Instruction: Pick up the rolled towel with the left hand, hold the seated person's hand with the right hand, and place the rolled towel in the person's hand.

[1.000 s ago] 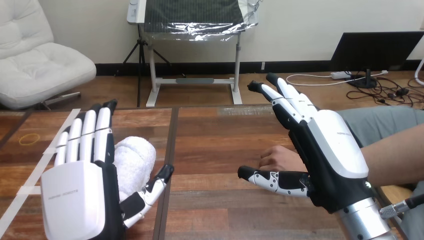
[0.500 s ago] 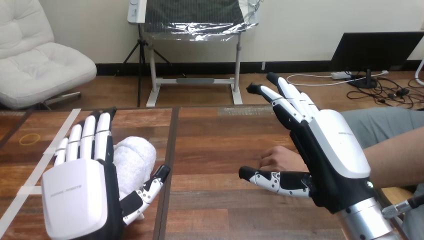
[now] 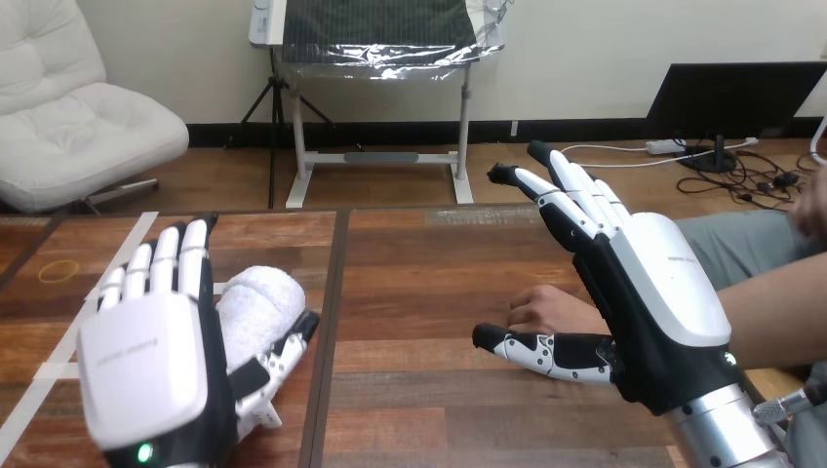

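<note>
while the left hand (image 3: 146, 366) is held spread, fingers (image 3: 180, 258) straight and nothing gripped, the rolled towel (image 3: 261, 302) is seen lying on the table (image 3: 419, 263) just on its palm side, tucked between the palm and the thumb (image 3: 283, 351), which is angled in at the roll's near end. whether the thumb is actually touching the cloth cannot be told. the towel is judged to be light and soft, a fluffy white roll that will give under pressure and is unlikely to slip. nothing fragile there, though a loose pinch at one end could let it sag or unroll. a hold is best taken across the middle of the roll, fingers wrapped over its far side and the thumb closed in from the near side, so the layers are squeezed together. over at the right hand (image 3: 653, 292), the fingers are likewise extended, with the thumb stuck out low from the palm. the person's hand (image 3: 546, 310) is resting on the table just beyond that thumb, on the palm side, partly hidden behind the palm. no curl round it is seen, and contact cannot be judged. neither grasp is made yet.
</note>
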